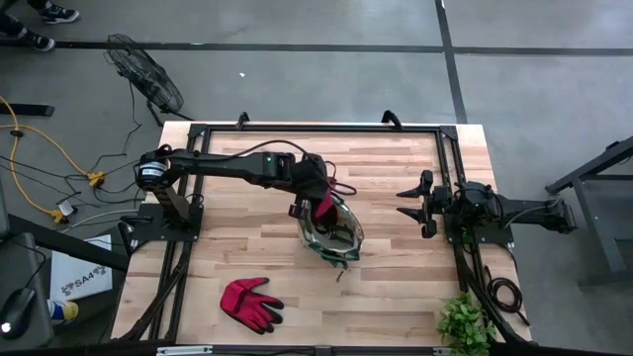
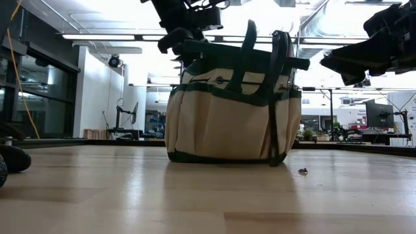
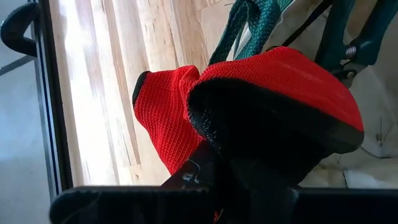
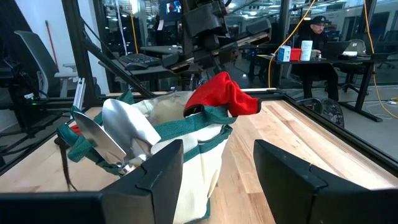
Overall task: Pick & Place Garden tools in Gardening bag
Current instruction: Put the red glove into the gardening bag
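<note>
Pale wood-plank tabletop [image 1: 396, 287] framed by black rails, grey floor around it, office desks and a seated person [image 4: 320, 37] beyond in the right wrist view. Round olive-tan fabric gardening bag with dark green rim and loop handles [image 1: 331, 232] sits upright near the table's middle; silver trowel blades [image 4: 115, 134] and a green-handled pruner [image 3: 360, 43] stick up out of it.

Left gripper [image 1: 315, 205] hangs right over the bag's rim on the side nearest the left arm's base — fingers closed tight on a red mesh glove with a black rubbery palm [image 3: 273, 102]. Glove bunches up around the fingers, its free end drooping just beyond the fingertips and above the bag's green rim; in the right wrist view it hangs at rim height, cannot tell if it touches the fabric. Left wrist view shows the bag's handle straps and tan lining directly past the glove.

Second glove, red with black fingertips [image 1: 249, 303], lies flat on the wood, well apart from both sets of fingers, toward the front edge.

Right gripper [image 1: 427, 205] is off to the bag's other side, above the table, fingers partly open and empty — the bag sits straight ahead of the fingertips, not touching. Leafy green plant [image 1: 463, 321] at the right front corner.
</note>
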Motion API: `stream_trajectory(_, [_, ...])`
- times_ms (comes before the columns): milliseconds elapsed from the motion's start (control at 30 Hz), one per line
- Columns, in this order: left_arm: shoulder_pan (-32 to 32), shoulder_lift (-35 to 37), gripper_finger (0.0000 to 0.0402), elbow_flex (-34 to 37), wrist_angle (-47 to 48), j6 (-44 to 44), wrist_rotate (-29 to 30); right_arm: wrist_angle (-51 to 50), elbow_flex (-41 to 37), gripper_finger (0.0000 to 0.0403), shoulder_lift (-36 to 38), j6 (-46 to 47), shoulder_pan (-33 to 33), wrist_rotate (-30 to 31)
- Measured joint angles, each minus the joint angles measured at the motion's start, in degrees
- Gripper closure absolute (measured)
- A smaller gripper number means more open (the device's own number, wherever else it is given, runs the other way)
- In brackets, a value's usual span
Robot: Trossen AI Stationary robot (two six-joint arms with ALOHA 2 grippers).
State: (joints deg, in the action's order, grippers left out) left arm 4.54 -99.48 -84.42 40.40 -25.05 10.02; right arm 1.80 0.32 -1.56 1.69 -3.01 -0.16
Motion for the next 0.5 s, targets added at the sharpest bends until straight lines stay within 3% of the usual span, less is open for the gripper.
stream_trajectory(500, [1.48, 0.00, 0.0401, 0.00, 0.23, 4.95, -0.43, 0.01, 0.02, 0.0214, 0.00, 0.02, -0.01, 0.03])
